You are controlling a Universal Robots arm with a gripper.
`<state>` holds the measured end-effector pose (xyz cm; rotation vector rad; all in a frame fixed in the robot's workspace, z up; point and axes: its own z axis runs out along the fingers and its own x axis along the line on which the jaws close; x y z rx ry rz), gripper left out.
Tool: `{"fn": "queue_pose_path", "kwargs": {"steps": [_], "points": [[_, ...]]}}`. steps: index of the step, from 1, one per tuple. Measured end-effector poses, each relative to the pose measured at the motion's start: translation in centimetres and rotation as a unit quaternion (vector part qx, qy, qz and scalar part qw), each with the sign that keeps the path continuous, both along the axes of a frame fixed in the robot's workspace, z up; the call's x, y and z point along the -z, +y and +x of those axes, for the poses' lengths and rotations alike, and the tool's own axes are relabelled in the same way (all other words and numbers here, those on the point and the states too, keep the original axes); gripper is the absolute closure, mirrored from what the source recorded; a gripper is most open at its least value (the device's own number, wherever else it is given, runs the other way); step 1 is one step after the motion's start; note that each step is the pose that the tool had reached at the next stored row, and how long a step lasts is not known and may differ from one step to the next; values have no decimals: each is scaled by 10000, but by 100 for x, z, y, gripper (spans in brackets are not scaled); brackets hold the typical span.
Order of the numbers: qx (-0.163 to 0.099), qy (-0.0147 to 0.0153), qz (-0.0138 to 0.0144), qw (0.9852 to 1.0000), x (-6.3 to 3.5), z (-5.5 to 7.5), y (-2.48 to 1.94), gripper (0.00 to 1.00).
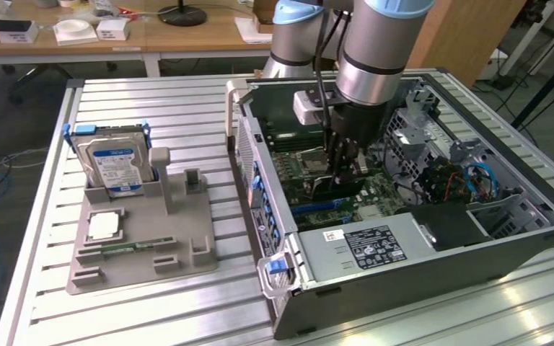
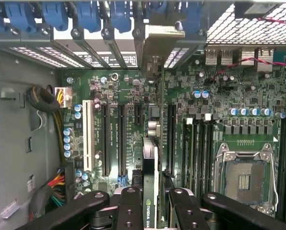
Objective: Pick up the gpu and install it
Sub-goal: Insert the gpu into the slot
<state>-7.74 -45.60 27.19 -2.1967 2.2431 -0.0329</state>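
Pinching the gpu (image 2: 149,158) edge-down in my jaws, I hold it inside the open case (image 1: 469,277), over the motherboard (image 2: 128,91) slots. Pickup looks done; full seating I cannot confirm.

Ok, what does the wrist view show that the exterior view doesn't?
Wrist view: the row of black expansion slots, the white slot and the green label on the gpu. Exterior view: the hard drive standing in the gray holder on the table, beside the computer case. Both: the hand shut on the gpu above the motherboard, near the CPU socket.
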Motion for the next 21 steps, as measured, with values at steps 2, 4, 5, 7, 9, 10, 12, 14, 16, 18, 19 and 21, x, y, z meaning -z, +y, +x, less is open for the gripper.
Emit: {"fn": "queue_pose_path", "kwargs": {"steps": [2, 4, 5, 7, 9, 10, 12, 14, 16, 18, 19, 21], "points": [[0, 0, 0, 10000, 5, -19, 0, 74], [0, -1, 0, 10000, 11, -38, -1, 74], [1, -1, -1, 10000, 11, -43, 0, 74], [0, -1, -1, 10000, 12, -44, -1, 74], [0, -1, -1, 10000, 12, -44, -1, 74], [0, -1, -1, 10000, 12, -44, -1, 74], [0, -1, 0, 10000, 15, -44, -1, 74], [0, -2, 0, 10000, 26, -44, -1, 74], [0, -1, 0, 10000, 37, -44, -1, 74], [0, -1, 0, 10000, 52, -44, -1, 74], [0, -1, 0, 10000, 58, -44, -1, 74], [0, -1, -1, 10000, 67, -45, -1, 74]]}}
